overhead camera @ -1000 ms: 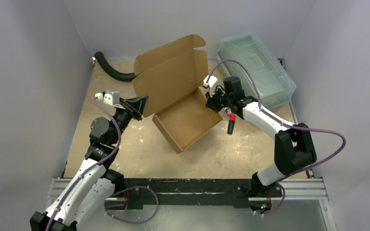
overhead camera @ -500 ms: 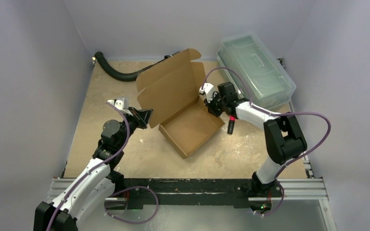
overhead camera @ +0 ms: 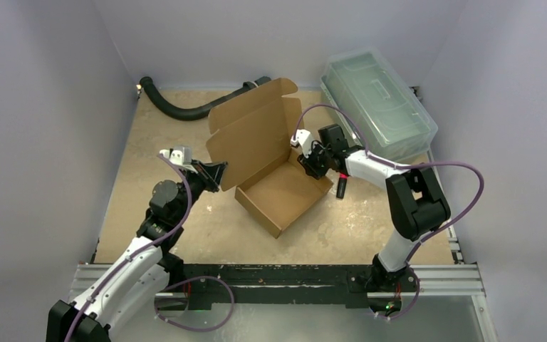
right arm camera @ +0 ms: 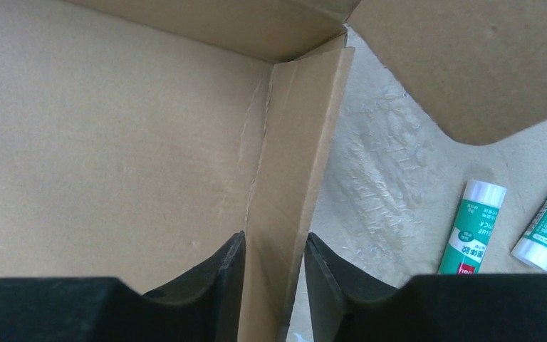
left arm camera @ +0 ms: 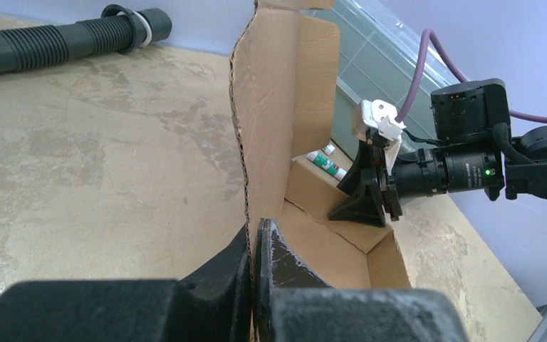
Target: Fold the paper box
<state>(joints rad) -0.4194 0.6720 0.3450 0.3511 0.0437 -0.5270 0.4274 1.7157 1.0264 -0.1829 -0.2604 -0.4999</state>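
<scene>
Left gripper [overhead camera: 217,173] is clamped tight, folks, cardboard pinched flat between its fingers [left arm camera: 278,253]. It has the edge of the raised lid [overhead camera: 253,139], over at nine o'clock of the paper box [overhead camera: 279,191]. The box sits mid-table [overhead camera: 185,221], tray down and lid standing nearly upright on its far side. Across at two o'clock, the right gripper [right arm camera: 271,246] has its jaws parted, straddling the tray's side wall [right arm camera: 292,157] at the corner. The wall runs between the fingers, and I see no firm pinch. Two green-and-white glue sticks [right arm camera: 470,228] lie on the table just outside that wall. A clear plastic bin [overhead camera: 377,100] sits at one o'clock, and a black ribbed hose [overhead camera: 185,110] at eleven.
</scene>
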